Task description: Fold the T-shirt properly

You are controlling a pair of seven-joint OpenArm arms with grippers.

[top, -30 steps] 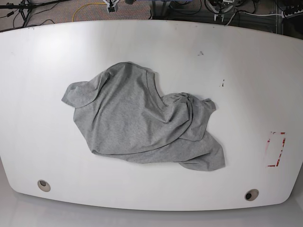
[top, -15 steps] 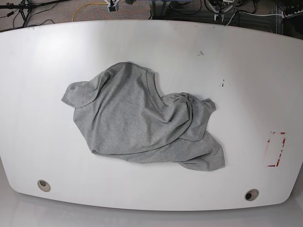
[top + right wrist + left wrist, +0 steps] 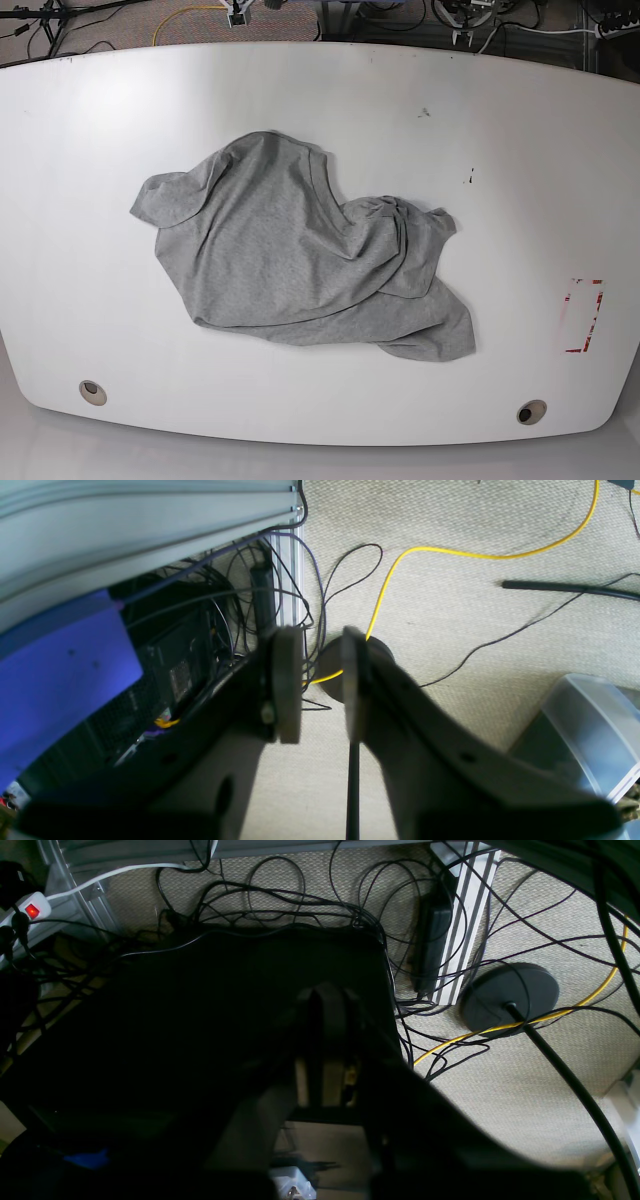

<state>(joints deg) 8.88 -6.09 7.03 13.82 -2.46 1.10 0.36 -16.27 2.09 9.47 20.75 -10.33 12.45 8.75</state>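
The T-shirt (image 3: 300, 255) lies in a messy heap in the middle of the white table (image 3: 520, 130). No folding has begun. Both arms are off the table (over the floor): left gripper (image 3: 326, 1040) pressed together, right gripper (image 3: 322, 680) slightly spread, empty. Next, spread the shirt flat.

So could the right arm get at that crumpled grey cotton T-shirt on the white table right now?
Probably yes, though not at once. The crumpled grey T-shirt lies uncovered on the white table, with nothing over it. But the right gripper hangs above the carpeted floor, off the table, jaws slightly apart and empty.
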